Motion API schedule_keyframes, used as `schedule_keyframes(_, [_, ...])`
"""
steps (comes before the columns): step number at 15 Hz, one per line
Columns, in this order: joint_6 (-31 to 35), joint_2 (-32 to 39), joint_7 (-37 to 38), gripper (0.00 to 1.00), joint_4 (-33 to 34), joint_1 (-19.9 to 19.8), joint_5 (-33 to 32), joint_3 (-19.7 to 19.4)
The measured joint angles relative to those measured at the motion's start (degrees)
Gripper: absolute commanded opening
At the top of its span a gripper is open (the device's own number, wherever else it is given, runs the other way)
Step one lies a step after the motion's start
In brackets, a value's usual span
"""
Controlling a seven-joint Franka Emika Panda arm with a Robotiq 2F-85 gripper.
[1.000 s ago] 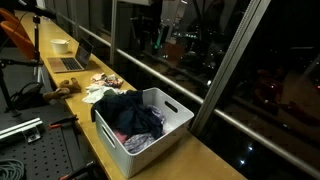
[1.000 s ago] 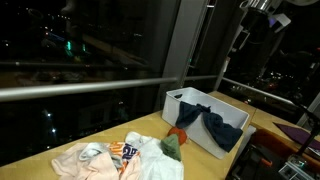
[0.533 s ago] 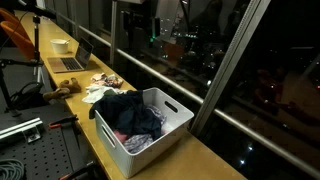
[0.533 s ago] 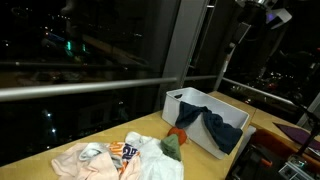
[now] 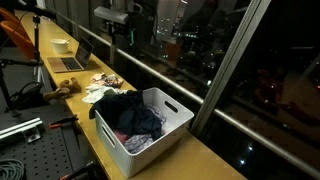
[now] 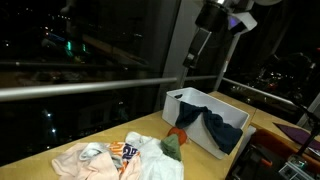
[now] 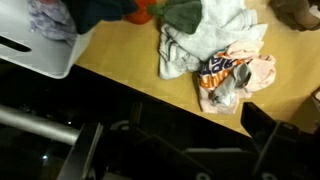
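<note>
A long wooden counter (image 5: pixel 205 160) runs along a wall of dark glass (image 5: pixel 255 80). It is night outside, with scattered city lights behind the panes and a metal rail (image 6: pixel 80 88) crossing them.

In an exterior view, starting from the left edge, an orange chair (image 5: pixel 14 36) stands off the counter, far to the left of the white bin (image 5: pixel 176 110). A bowl (image 5: pixel 61 45) and an open laptop (image 5: pixel 72 62) sit at the counter's far end, well apart from the bin. Closer to the bin lie a few brown things (image 5: pixel 67 87), too small to make out. Below them in that view, in front of the bin, a metal plate (image 5: pixel 22 128) with rows of holes carries some cables.

Next comes the pile of clothes (image 5: pixel 100 94), loose on the wood just beside the bin's left wall. It is mostly pale fabric with one patterned piece, and an orange and green garment lies nearest the bin. The bin itself holds dark blue clothes (image 5: pixel 132 116), heaped up, with one draped over its rim.

The end effector (image 7: pixel 172 118) hangs high above the counter, over the pile's side of the bin. In the wrist view its two dark fingers (image 7: pixel 88 152) stand wide apart with nothing between them. The same view looks down on the pile, which lies to the right of the bin's white corner.
</note>
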Motion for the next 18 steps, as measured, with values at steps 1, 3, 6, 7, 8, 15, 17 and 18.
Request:
schedule_keyframes(1, [0.39,2.94,0.84,1.0,2.31,0.98,-0.23,0.75])
schedule_keyframes(3, [0.56,8.98,2.57,1.0,7.5,3.04,-0.92,1.89])
schedule_keyframes(6, [0.5,18.21,4.94,1.0,16.23,6.73,-1.88,2.48])
schedule_keyframes(7, [0.45,21.18,5.75,1.0,19.09,8.05,-2.27,2.52])
schedule_keyframes(8, [0.39,24.02,6.54,1.0,21.84,9.32,-2.63,2.53])
schedule_keyframes(15, [-5.43,42.6,12.19,1.0,40.38,17.28,-4.69,1.49])
schedule_keyframes(17, [-8.94,46.96,13.77,1.0,45.49,18.77,-5.31,0.87])
schedule_keyframes(18, [-10.68,48.83,14.36,1.0,47.81,19.37,-5.51,0.6])
